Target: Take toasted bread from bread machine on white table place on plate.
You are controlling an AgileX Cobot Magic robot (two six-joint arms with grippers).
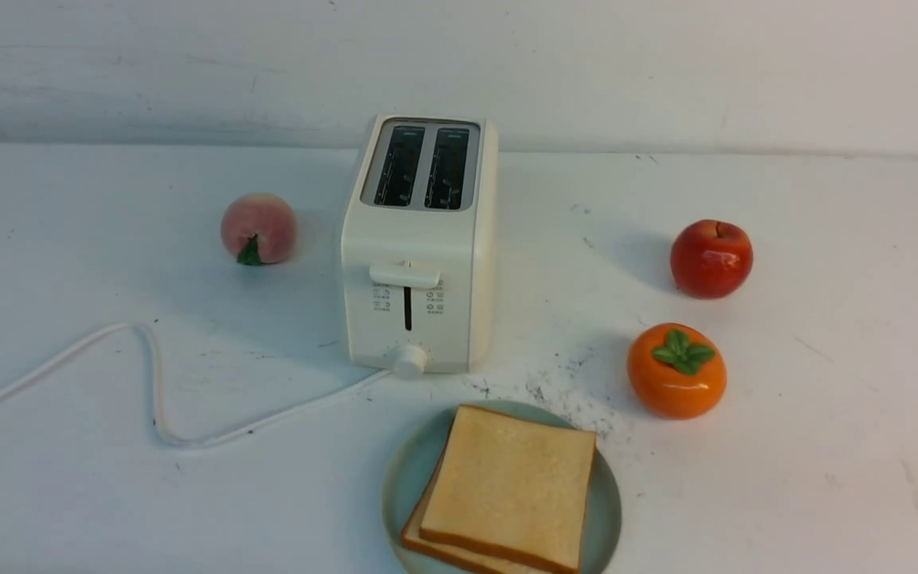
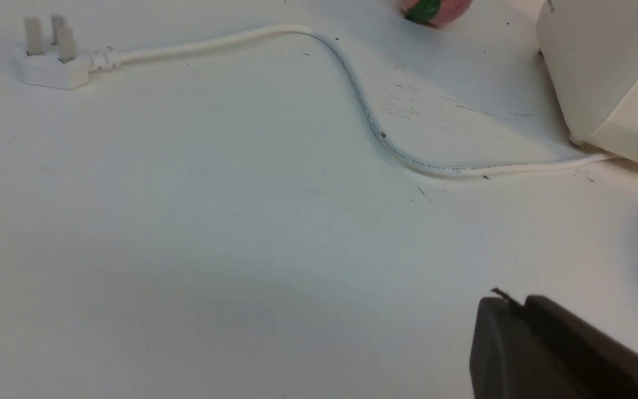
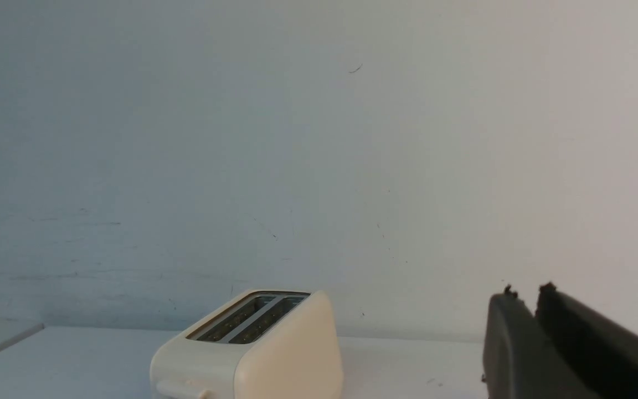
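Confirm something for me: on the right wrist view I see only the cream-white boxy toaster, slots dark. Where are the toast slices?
Observer: Both square golden slices of toasted bread lie stacked on the round teal-green plate, in front of the toaster.
Operator: Anything near the plate?
Observer: An orange persimmon-shaped fruit stands to its right, apart from it.
Operator: And the cord?
Observer: The white cord lies unplugged, its plug on the white table.

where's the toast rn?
Front view: both toast slices stacked on the plate, just in front of the toaster, persimmon to their right.
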